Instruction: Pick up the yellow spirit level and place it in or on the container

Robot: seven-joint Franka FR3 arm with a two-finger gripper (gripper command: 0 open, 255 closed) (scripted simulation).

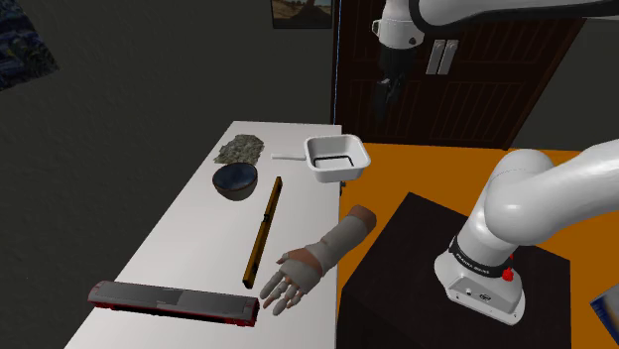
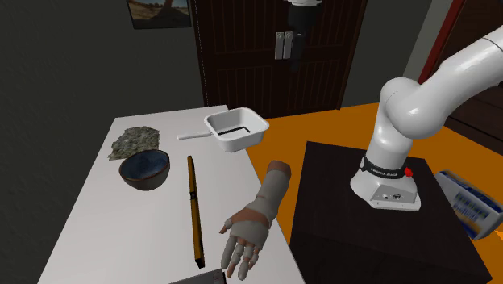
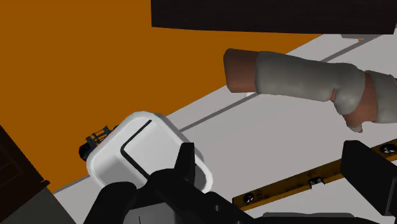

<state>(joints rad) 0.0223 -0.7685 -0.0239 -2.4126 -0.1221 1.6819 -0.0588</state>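
White table (image 1: 188, 238) — yellow spirit level (image 1: 263, 230) lying untouched; gripper (image 3: 271, 159) high above, wide open, empty — approach step, next descend onto it.

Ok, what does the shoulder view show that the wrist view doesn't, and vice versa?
Shoulder view adds the dark bowl, the grey rocky lump and the long dark bar. Wrist view adds the gripper with fingers standing apart. Both share the white container, the yellow spirit level and the model hand.
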